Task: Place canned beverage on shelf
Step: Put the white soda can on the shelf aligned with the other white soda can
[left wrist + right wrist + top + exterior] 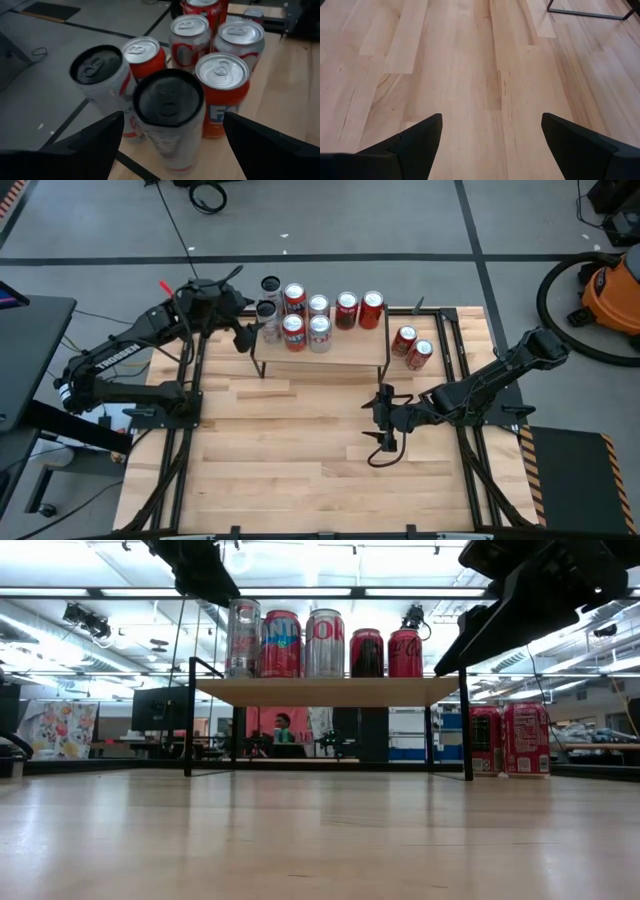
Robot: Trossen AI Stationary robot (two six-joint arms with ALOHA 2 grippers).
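Several cans stand upright on the shelf (pixel 330 360), a light-wood board on thin black legs (pixel 325 690). At its left end stands a silver can with a black top (pixel 168 105), on its base, with a second like it (pixel 97 67) just behind. My left gripper (pixel 243 337) hangs open at that end. Its fingers (pixel 95 142) stand on either side of the nearer silver can, with a gap on each side. My right gripper (pixel 381 423) is open over the bare tabletop (pixel 480 75), in front of the shelf's right end.
Red and silver cans (pixel 319 320) crowd the shelf's left and middle, in two rows at the left. Two more red cans (pixel 411 347) stand on the table to the right of the shelf. Open tabletop (pixel 300 450) lies in front of the shelf.
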